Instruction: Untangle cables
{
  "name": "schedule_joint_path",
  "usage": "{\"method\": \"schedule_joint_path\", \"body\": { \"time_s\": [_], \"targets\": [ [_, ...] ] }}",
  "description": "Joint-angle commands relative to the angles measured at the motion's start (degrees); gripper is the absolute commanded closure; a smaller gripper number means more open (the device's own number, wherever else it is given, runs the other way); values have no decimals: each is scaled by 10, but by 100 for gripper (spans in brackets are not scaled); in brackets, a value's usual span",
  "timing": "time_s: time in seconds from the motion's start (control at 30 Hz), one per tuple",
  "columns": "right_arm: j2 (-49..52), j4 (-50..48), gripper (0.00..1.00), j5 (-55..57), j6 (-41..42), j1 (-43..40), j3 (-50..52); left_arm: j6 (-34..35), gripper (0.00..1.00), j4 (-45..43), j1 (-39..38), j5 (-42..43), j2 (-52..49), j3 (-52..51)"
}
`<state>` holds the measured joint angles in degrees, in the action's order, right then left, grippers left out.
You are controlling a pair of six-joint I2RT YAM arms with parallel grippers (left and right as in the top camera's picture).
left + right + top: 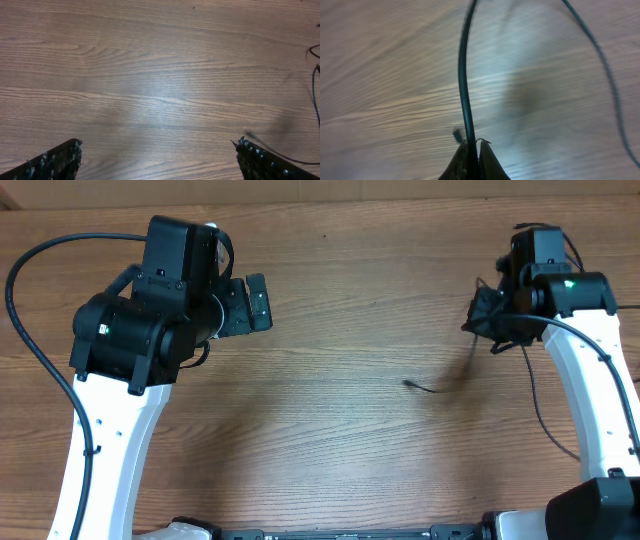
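Shut tight at 6 o'clock of the right wrist view, the right gripper [474, 150] pinches a dark cable [464, 75], which climbs from the jaws toward 12 o'clock over the wooden table [380, 75]. A second strand [600, 55] curves from 1 toward 4 o'clock; whether it is the same cable looping back cannot be told.

Across the table, the left gripper [157, 152] hangs with its fingers [57, 162] spread wide and nothing between them. A loose end [248, 135] shows just beyond the finger at 5 o'clock, though it is unclear whether it rests on the wood or hangs just above it.

From overhead, the right arm [585, 370] stands at 2 o'clock with cable bunched at its gripper and a blurred length trailing to the loose end near the table's middle. The left arm [120, 340] is at 10 o'clock, well apart from it.

The work appears to be at the drawing-out step, with one arm lifting the cable so its loops can fall open. The next move likely calls for the right arm to lower and set the cable down on the table near 3 o'clock.
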<state>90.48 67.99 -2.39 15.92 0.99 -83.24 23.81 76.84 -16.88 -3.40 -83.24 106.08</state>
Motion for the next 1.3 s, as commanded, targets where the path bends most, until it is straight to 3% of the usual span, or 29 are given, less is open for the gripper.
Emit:
{"method": "schedule_joint_path", "body": {
  "time_s": [0.0, 0.33, 0.53, 0.67, 0.83, 0.93, 0.97, 1.07, 1.27],
  "targets": [
    [-10, -3, 96, 84, 43, -13, 38, -9, 0, -2, -4, 5, 12, -3],
    [-10, -43, 96, 163, 99, -104, 139, -11, 0, 2, -4, 5, 12, -3],
    [-10, -57, 96, 163, 157, -156, 188, -11, 1, 2, -4, 5, 12, -3],
    [-10, -123, 96, 136, 162, -163, 260, -11, 0, -2, -4, 7, 12, -3],
    [-10, -241, 85, 115, 155, -163, 348, -11, 0, -6, -4, 17, 12, -3],
    [-10, -264, 79, 113, 156, -165, 363, -11, 0, -6, -4, 18, 12, -2],
    [-10, -264, 73, 113, 156, -165, 363, -11, 1, -6, -4, 19, 12, -3],
    [-10, -264, 2, 104, 155, -165, 363, -11, 0, -6, -4, 20, 12, -2],
    [-17, -236, 0, 17, 86, -164, 323, -11, 0, -6, -4, 20, 12, -3]
  ]
}}
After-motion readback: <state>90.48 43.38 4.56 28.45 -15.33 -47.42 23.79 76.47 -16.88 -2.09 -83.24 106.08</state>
